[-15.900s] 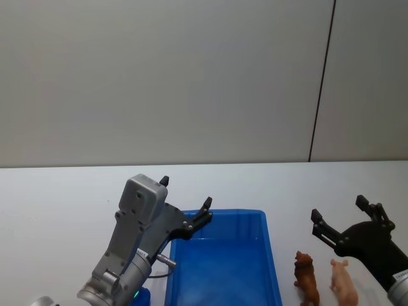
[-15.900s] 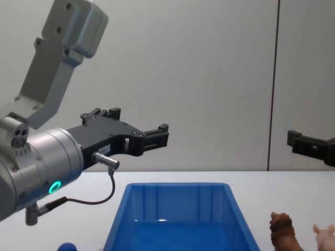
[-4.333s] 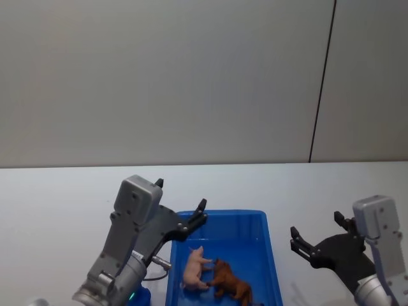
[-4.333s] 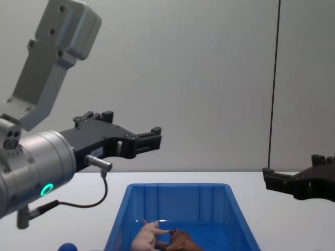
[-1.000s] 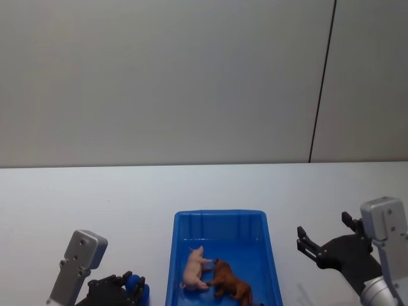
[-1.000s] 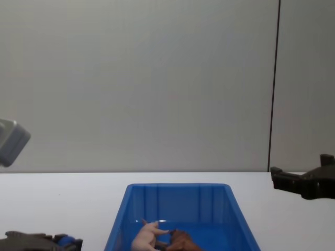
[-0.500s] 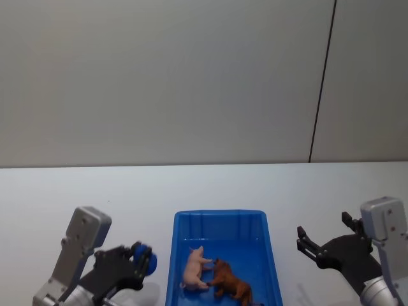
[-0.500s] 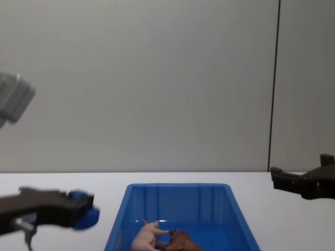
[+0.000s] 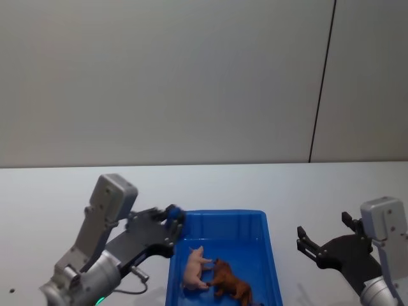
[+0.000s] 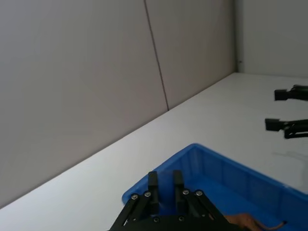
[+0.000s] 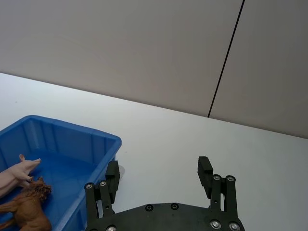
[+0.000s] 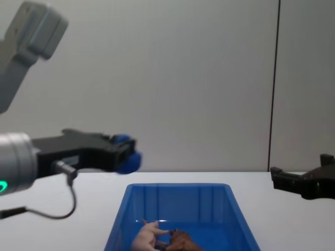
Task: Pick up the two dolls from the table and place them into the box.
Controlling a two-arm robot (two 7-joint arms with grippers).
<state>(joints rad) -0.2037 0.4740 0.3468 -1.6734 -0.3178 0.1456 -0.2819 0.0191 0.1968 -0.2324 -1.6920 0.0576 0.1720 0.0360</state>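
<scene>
Your left gripper (image 9: 171,222) hangs in the air over the far-left corner of the box (image 9: 271,268), its fingers clamped on a small blue ball (image 9: 174,214); from the chest view the same gripper (image 12: 127,155) sits well above the box (image 12: 118,219) rim, just left of it, with the ball (image 12: 125,157) pinched at the fingertips and partly hidden by them. In the left wrist view the two fingers (image 10: 153,185) stand close together and parallel over the box (image 10: 202,156), but you cannot make out the ball there. Both dolls lie inside the box, on its floor toward the near end: the pale pink pig (image 9: 194,268) is on its side on the left, and the reddish-brown doll (image 9: 229,284) lies just to its right, its head touching the pig's legs. You see the same pair from the chest view, the pig (image 12: 147,235) on the left and the brown doll (image 12: 180,241) beside it, cut off by the lower edge. Your right gripper (image 9: 325,238) hovers above the table (image 9: 306,188) to the right of the box, well apart from it, with its fingers spread wide and nothing between them; the right wrist view shows those fingers (image 11: 112,174) parted over bare white table (image 11: 192,139), with the box (image 11: 103,144) off to the left and the pig (image 11: 17,171) and brown doll (image 11: 26,207) inside it. In the chest view the right gripper (image 12: 285,180) comes in from the right edge, above the tabletop (image 12: 261,193).
</scene>
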